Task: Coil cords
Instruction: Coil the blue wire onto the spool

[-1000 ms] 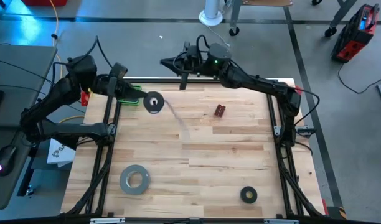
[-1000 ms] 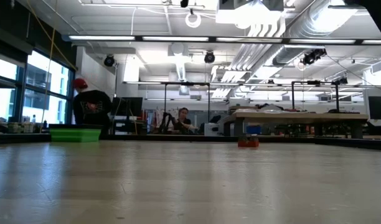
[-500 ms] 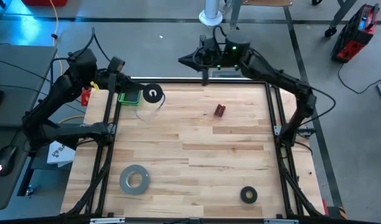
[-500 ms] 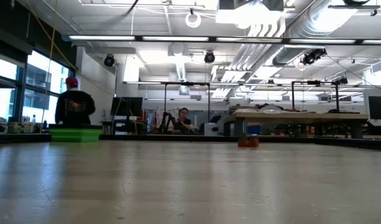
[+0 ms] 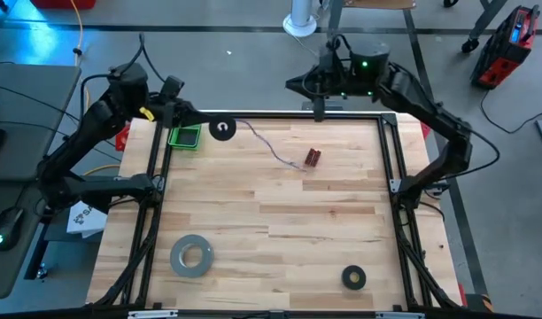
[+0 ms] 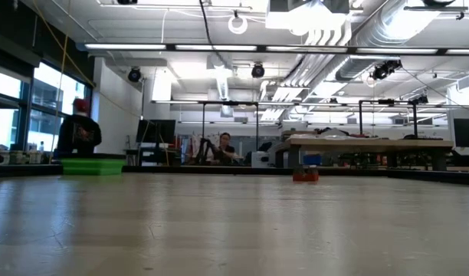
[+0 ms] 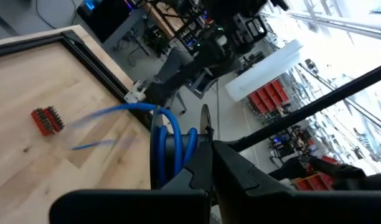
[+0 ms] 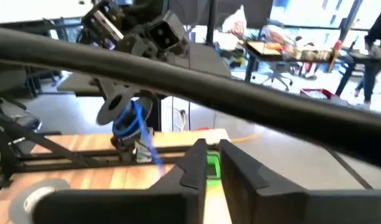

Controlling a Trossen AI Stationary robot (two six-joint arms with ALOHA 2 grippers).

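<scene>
While only one cord is seen on the table, there's a fair bit of other stuff to be counted: one green tray, one small black spool, one little red block, one grey tape roll and one black ring.

Going from the left, the left gripper is found up at the far left corner of the table, by the green tray, and it's clamped on the black spool, which is held up off the wood. In the left wrist view the blue cord is seen wound in a few loops on the spool, right between the closed fingers. From the spool the loose end of the cord is trailed across the boards toward the red block, and its tip seems to end just beside that block.

The right gripper is parked past the far edge of the table, above the black frame rail, and its fingers are slightly open with nothing between them.

No readable writing or brand is made out on any of it.

The middle of the table is left bare; the tape roll and the ring are set near the front edge, well apart. In the low view one person is seen standing in the room at far left and another further back.
</scene>
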